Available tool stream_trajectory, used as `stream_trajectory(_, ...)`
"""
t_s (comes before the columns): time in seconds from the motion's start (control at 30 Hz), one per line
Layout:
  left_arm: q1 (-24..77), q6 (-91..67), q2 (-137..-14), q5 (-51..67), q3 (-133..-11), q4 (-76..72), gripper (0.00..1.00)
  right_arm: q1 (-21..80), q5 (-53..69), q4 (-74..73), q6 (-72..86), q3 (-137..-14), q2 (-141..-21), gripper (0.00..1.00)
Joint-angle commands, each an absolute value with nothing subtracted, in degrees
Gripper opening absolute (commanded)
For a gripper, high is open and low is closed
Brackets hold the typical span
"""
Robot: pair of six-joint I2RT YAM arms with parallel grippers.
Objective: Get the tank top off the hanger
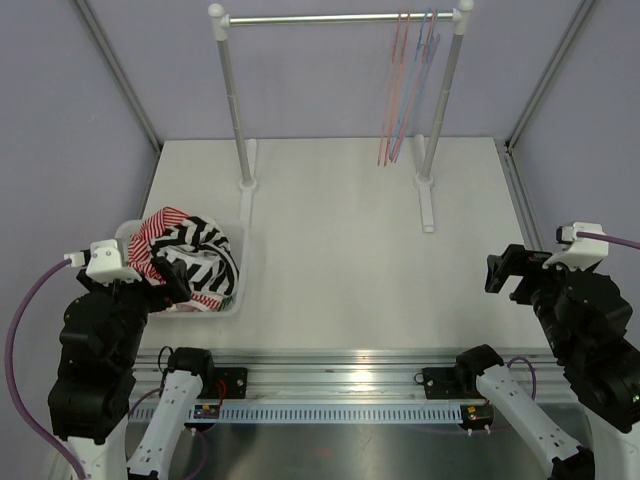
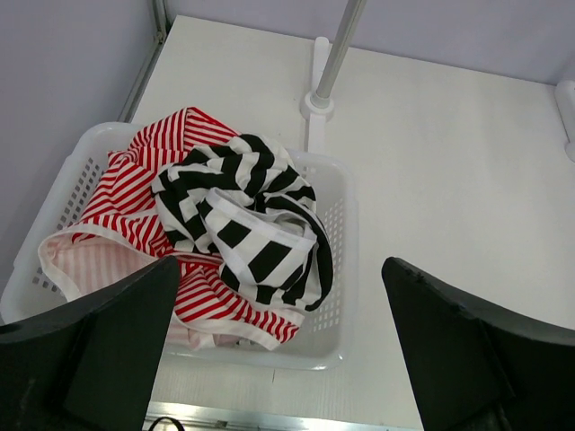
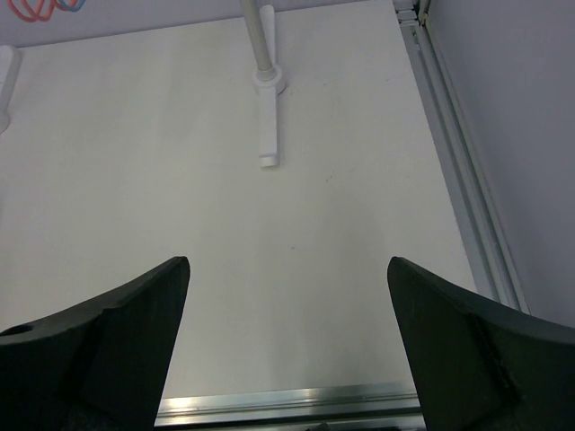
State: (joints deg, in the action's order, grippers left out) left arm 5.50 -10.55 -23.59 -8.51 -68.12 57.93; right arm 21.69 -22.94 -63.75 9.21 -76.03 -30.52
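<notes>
Two striped tank tops lie crumpled in a white basket (image 1: 236,297) at the left: a black-and-white one (image 1: 205,252) (image 2: 256,220) on top of a red-and-white one (image 1: 165,225) (image 2: 144,180). Thin red and blue hangers (image 1: 405,90) hang bare at the right end of the rail, with their lower loops (image 3: 40,9) showing in the right wrist view. My left gripper (image 1: 172,280) (image 2: 280,269) is open, high over the basket's near edge, and holds nothing. My right gripper (image 1: 506,272) (image 3: 287,262) is open above bare table at the right.
The clothes rack's rail (image 1: 340,18) spans the back on two posts (image 1: 236,110) (image 1: 440,100), whose white feet (image 2: 316,99) (image 3: 268,117) stand on the table. Metal frame rails (image 3: 467,180) border the table. A metal strip (image 1: 340,365) runs along the near edge.
</notes>
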Motion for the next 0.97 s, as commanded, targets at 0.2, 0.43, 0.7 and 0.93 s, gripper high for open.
stream_trajectory(0.2,6.1,-9.6,-17.6,-9.1,-63.9,58.5,0.99,21.8,-26.0,-63.2,8.5,-73.7,-28.7,1.00)
stream_trajectory(0.43,6.1,-9.9,-18.5,-9.8,-63.5,57.0,0.99,21.8,-24.3,-61.6,8.8,-71.9,-30.1,0.99)
stream_trajectory(0.7,6.1,-10.5,-20.0,-9.2,-62.2,55.2,0.99,21.7,-22.6,-59.6,9.6,-70.1,-30.2,1.00)
stream_trajectory(0.93,6.1,-10.4,-19.7,-10.2,-61.0,54.8,0.99,21.8,-21.7,-59.0,9.6,-69.5,-30.4,1.00)
